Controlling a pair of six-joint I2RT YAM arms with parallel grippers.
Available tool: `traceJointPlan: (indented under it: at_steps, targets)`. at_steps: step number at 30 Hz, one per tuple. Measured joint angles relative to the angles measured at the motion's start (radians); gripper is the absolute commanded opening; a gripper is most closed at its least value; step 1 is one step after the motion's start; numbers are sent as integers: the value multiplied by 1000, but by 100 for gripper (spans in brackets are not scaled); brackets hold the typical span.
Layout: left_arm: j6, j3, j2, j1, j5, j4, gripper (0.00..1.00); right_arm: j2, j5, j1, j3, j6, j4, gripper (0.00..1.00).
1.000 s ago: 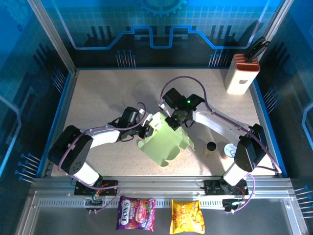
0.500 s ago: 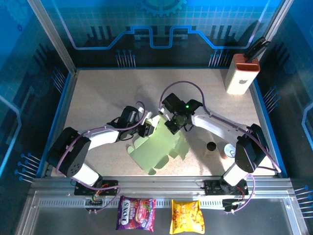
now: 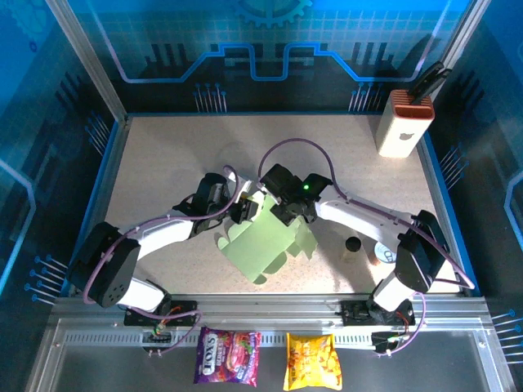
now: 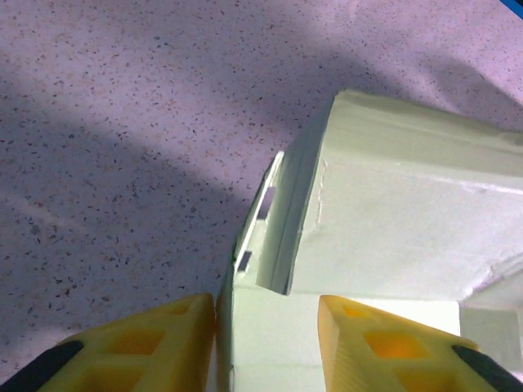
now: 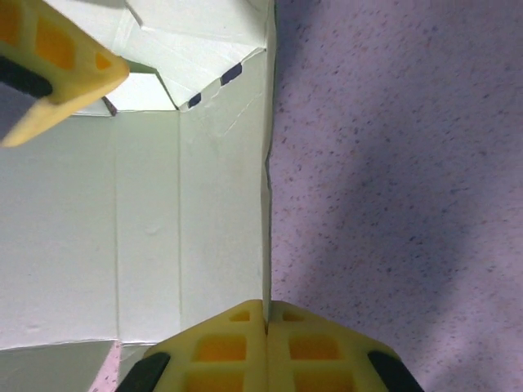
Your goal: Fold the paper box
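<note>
Tabletop (image 3: 163, 155), speckled beige. At its middle lies the paper box (image 3: 263, 247), pale green card, partly folded. The main panel is low and slanted, its notched flaps spread toward the near edge, and one wall is raised at the far end where both arms meet.

Right gripper (image 3: 283, 214) — fingers pressed together, clamped on a thin upright edge of the card. The right wrist view (image 5: 267, 310) shows that edge running straight into the seam between the yellow pads. The green panels (image 5: 147, 212) lie to one side, bare table to the other.

Left gripper (image 3: 243, 212) is at the box's far-left corner with its jaws apart. In the left wrist view (image 4: 265, 322) a folded wall of the box (image 4: 392, 220) stands just ahead of the fingers and flat card lies in the gap. One pad is close against a card edge — I cannot tell whether it presses.

Far right corner: white block with orange ribbed top (image 3: 404, 124), well apart from the box. Two snack packets (image 3: 227, 357) lie on the front rail.
</note>
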Motion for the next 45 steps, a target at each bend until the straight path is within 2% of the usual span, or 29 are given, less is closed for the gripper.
traceJointPlan:
  at_steps: [5, 9, 21, 33, 45]
  targets:
    - [17, 0, 12, 0, 1, 0, 23, -13, 50, 29, 0, -25, 24, 5]
    - [15, 0, 43, 0, -7, 0, 19, -13, 54, 33, 0, -30, 31, 5]
    - [15, -24, 85, -2, -24, 18, 19, -9, 42, 31, -2, -4, 34, 7]
    - [18, -35, 90, -2, -44, 100, 20, -9, -23, -27, -30, 50, 33, 6]
    - [14, -5, 184, -2, -21, 138, 17, -9, -59, -53, -64, 58, 43, 5]
